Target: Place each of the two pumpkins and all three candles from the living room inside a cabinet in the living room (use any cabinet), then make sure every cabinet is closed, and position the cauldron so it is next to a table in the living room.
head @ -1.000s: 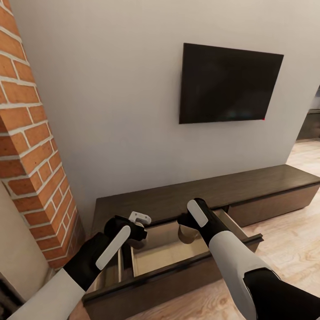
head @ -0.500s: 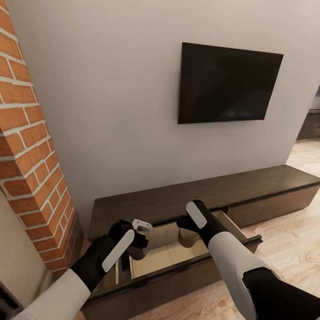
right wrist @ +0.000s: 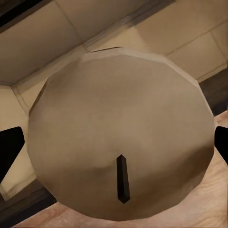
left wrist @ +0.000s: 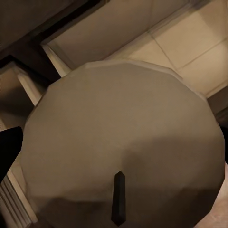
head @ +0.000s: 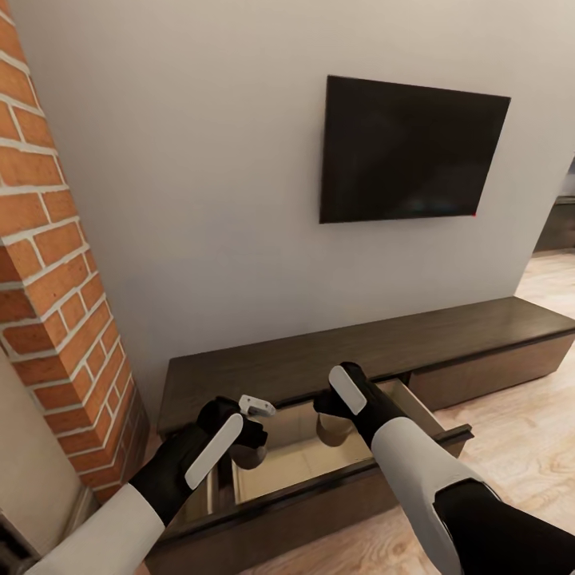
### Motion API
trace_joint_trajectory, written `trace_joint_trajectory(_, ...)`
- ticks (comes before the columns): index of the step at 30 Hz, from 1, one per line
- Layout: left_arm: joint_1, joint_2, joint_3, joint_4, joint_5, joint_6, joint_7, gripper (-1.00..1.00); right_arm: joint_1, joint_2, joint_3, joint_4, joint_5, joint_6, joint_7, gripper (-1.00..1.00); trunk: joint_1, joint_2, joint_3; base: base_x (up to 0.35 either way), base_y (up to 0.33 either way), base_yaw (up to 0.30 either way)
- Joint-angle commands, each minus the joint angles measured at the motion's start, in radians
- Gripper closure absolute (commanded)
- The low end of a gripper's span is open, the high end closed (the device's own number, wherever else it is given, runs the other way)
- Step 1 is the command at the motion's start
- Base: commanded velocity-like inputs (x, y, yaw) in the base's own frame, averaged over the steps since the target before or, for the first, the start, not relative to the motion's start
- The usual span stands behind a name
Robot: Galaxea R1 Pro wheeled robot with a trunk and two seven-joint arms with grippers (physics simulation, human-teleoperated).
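Observation:
The long dark-brown cabinet point(head: 359, 345) runs along the white wall, with one wide drawer point(head: 297, 463) pulled out and its pale inside showing. My left gripper point(head: 246, 438) is shut on a grey-beige candle point(head: 248, 455) above the drawer's left end. In the left wrist view that candle point(left wrist: 123, 137) is seen from above, its dark wick upright. My right gripper point(head: 334, 412) is shut on a second candle point(head: 331, 430) over the drawer's middle. In the right wrist view this candle point(right wrist: 118, 137) sits between black fingers point(right wrist: 9, 148).
A red brick column point(head: 56, 319) stands close on the left. A black TV point(head: 407, 152) hangs on the wall above the cabinet. The drawer's dark front point(head: 319, 501) juts toward me over the light wooden floor point(head: 527, 447). A narrow open compartment point(head: 198, 499) lies left of the drawer.
Both grippers, each still holding its candle, have sunk slightly toward the open drawer. The right one has also drifted a little left. The view itself has shifted a touch.

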Motion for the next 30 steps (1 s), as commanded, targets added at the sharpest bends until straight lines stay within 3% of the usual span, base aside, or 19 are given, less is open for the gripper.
trace_joint_trajectory(1,-0.001,0.001,-0.003,-0.001,0.009,0.001,0.010,1.00,-0.001,0.000,0.008,0.001,-0.008,0.001,0.001,1.00,0.000,0.000,-0.001,0.110,0.000,0.000)
trace_joint_trajectory(6,-0.001,0.001,-0.003,-0.003,0.009,0.001,0.011,1.00,-0.001,0.000,0.030,0.006,-0.008,0.000,0.025,1.00,0.000,0.000,-0.001,0.050,0.000,0.000)
trace_joint_trajectory(30,-0.001,-0.012,-0.005,-0.002,0.008,0.001,0.013,1.00,-0.001,0.000,0.061,0.006,-0.008,0.001,0.028,1.00,0.000,0.000,-0.001,0.027,0.003,0.000)
